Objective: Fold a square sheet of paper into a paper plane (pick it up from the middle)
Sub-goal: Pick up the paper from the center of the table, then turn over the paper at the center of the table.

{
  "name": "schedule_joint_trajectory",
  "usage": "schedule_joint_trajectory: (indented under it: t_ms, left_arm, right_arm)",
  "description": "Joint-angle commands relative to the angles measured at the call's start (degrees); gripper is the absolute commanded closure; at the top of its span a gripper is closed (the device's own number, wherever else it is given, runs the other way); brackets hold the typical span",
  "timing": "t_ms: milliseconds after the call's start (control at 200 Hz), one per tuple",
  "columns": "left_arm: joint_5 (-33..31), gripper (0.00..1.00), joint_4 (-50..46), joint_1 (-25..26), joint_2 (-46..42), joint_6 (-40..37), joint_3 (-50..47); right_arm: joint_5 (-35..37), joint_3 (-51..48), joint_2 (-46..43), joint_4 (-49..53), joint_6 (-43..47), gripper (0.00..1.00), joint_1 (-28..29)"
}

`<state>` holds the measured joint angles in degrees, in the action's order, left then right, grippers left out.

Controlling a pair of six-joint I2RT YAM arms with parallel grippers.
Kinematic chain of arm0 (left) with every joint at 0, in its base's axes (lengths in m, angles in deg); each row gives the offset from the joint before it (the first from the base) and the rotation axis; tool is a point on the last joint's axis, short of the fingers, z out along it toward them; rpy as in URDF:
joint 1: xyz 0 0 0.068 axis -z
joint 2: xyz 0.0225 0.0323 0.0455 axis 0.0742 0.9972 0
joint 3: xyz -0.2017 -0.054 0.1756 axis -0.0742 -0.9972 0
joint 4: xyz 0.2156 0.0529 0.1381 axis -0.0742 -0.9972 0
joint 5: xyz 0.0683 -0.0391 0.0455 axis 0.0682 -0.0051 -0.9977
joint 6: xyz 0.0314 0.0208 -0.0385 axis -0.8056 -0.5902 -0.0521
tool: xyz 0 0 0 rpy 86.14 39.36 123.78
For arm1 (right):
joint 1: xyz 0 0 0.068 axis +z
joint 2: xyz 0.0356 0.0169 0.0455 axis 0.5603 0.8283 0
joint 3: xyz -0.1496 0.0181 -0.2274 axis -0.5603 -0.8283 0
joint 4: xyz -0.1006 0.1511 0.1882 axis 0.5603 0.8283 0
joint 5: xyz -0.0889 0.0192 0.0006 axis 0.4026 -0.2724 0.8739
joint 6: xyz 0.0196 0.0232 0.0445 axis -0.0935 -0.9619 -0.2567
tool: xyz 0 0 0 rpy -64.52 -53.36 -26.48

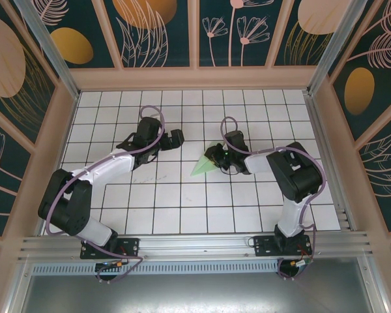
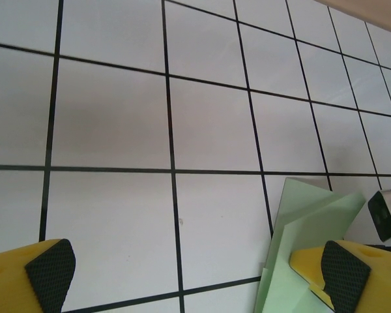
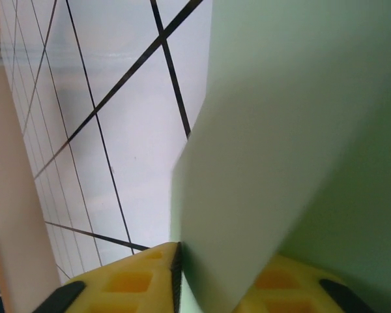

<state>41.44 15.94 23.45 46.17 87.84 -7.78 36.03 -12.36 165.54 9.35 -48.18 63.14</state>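
Leaf-patterned walls [image 1: 156, 32], white gridded tabletop [image 1: 182, 208], left arm's fingers [image 2: 45, 277] wide apart over tiles [image 2: 111, 111] just beside the paper, right arm's fingers [image 3: 133, 283] closing on the pale green paper plane [image 1: 201, 167] near the tabletop's middle, its flap blocking much of the right wrist view

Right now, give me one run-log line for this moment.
left jaws: open, above the table beside the folded paper | right jaws: closing on the folded paper | paper: pale green, mid-table

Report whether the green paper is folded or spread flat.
Folded. The green paper forms a pointed wedge, and the left wrist view shows overlapping layers with creased edges.
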Motion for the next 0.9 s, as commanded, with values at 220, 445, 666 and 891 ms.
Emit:
schedule_joint_trajectory:
  t_ms: [220,445,666,891]
  left_arm:
    - [15.7,0.02,7.3,-3.7,-3.4,7.3,-5.4]
    - [35.0,0.01,18.2,-4.9,-3.2,12.5,-8.7]
    - [44.0,0.01,33.9,-4.9,-1.6,22.1,-11.7]
    - [47.8,0.02,42.8,-4.9,2.0,28.8,-13.2]
  right_arm:
    - [-2.2,-0.6,-5.3,-9.5,7.1,0.94,-0.3]
    - [-14.9,-0.5,-9.7,-20.7,5.7,0.95,-3.7]
    - [-21.8,3.1,-8.9,-24.5,2.0,0.95,-4.6]
    - [-24.7,3.5,-7.3,-31.2,-4.9,0.94,-4.1]
